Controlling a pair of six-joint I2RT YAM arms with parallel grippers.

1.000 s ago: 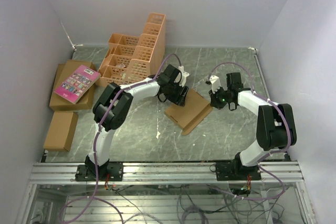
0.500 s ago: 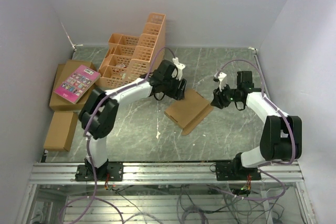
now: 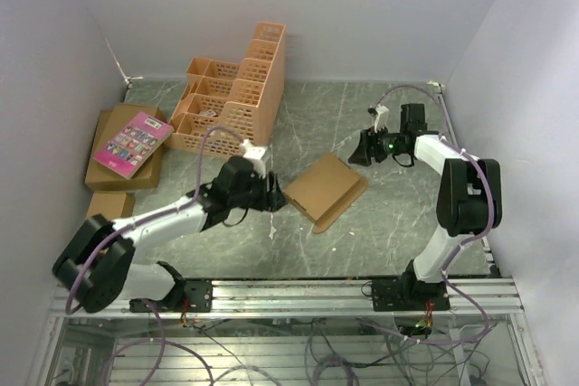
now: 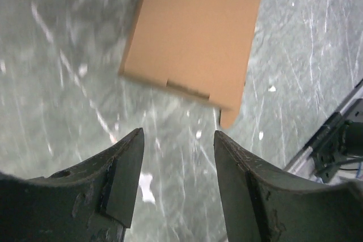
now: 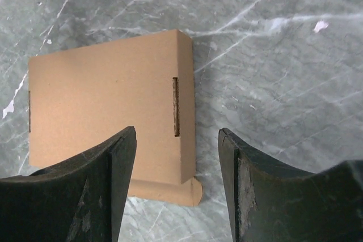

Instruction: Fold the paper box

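The paper box (image 3: 324,187) lies on the marbled table as a shallow brown cardboard package, lid down, with a narrow flap edge showing along its near right side. My left gripper (image 3: 273,199) hovers just left of it, open and empty; in the left wrist view the box (image 4: 195,32) sits beyond the left gripper (image 4: 178,134). My right gripper (image 3: 355,153) is off the box's far right corner, open and empty. In the right wrist view the box (image 5: 108,106) shows a slot and a rounded tab below the right gripper (image 5: 177,131).
An orange lattice crate (image 3: 237,97) stands at the back left. A pink book (image 3: 133,143) rests on brown cartons (image 3: 116,176) by the left wall, with another carton (image 3: 107,203) nearer. A metal rail (image 3: 289,296) runs along the near edge.
The left arm has drawn back from the box's far left side to its near left. The right gripper has opened, letting go of the box's right edge, and moved away toward the back.
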